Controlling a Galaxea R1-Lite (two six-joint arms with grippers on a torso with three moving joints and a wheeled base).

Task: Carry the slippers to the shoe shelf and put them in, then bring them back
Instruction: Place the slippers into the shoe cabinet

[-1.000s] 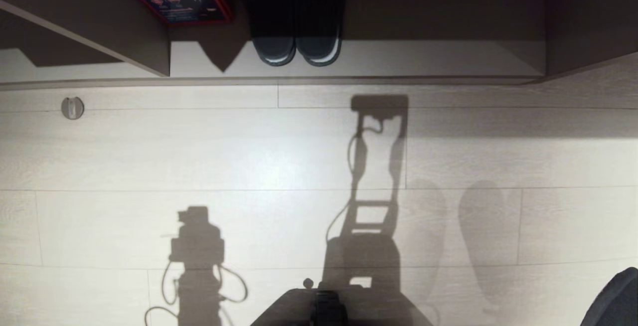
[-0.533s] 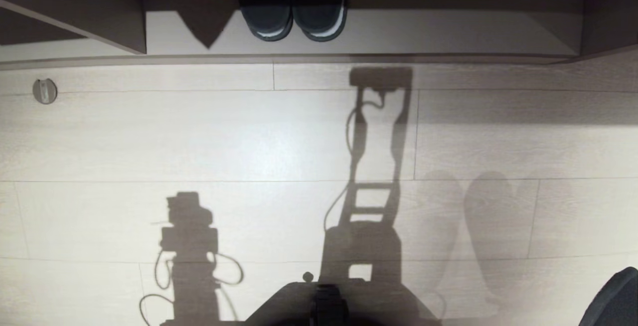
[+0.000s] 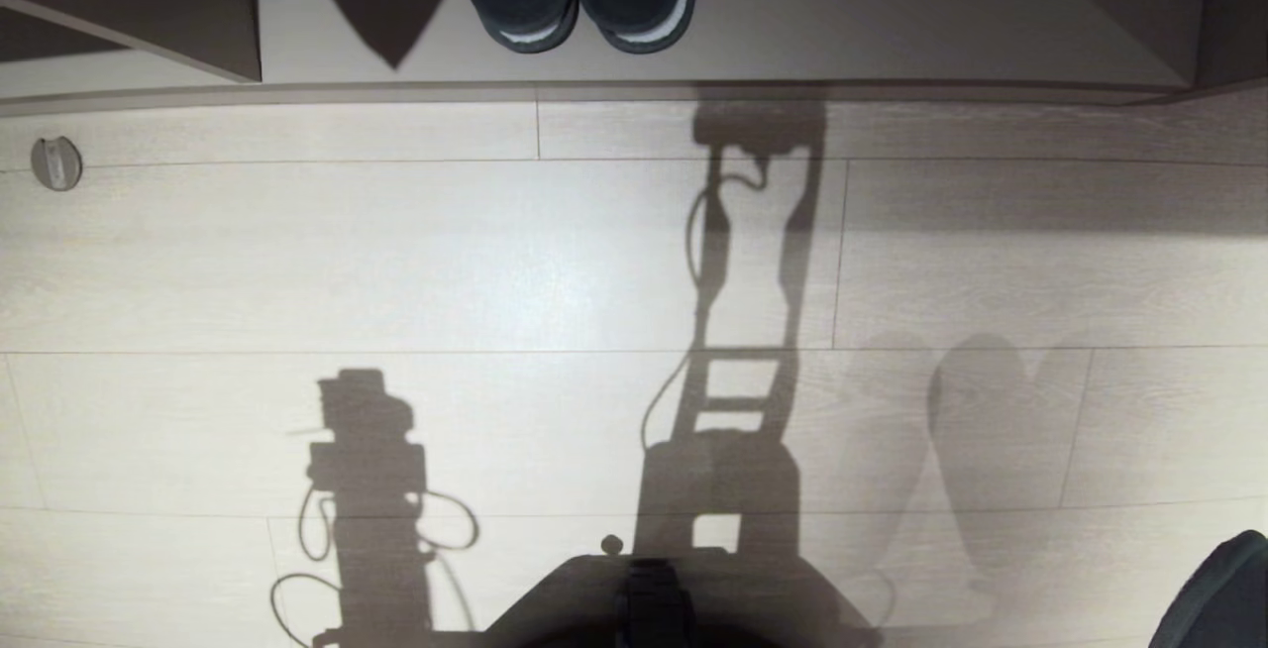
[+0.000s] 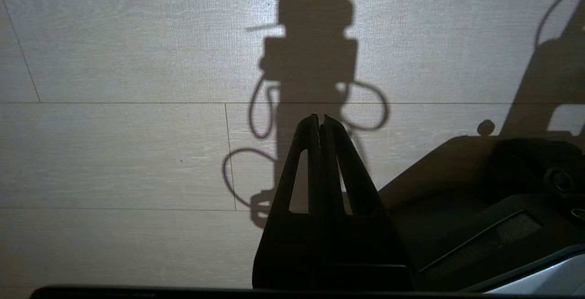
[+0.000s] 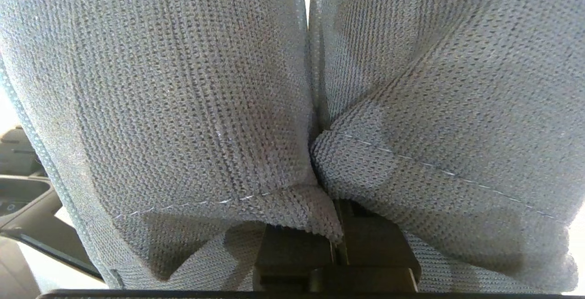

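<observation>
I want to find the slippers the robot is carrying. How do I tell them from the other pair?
Start at the shoe shelf along the far edge of the pale floor; the dark pair with whitish sole rims parked there is not it. The carried slippers hang pressed side by side from the right gripper, its fingers pinching their edges. They are plain grey-blue knit, without light rims.

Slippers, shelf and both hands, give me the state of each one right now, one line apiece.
slippers: grey knit pair, pinched together by the edges, hanging from the right hand.
right hand: shut on the slippers.
left hand: shut, empty, above the floor.
shoe shelf: open front, right part bare.
dark slippers: side by side on the shelf, toes pointing out.
</observation>
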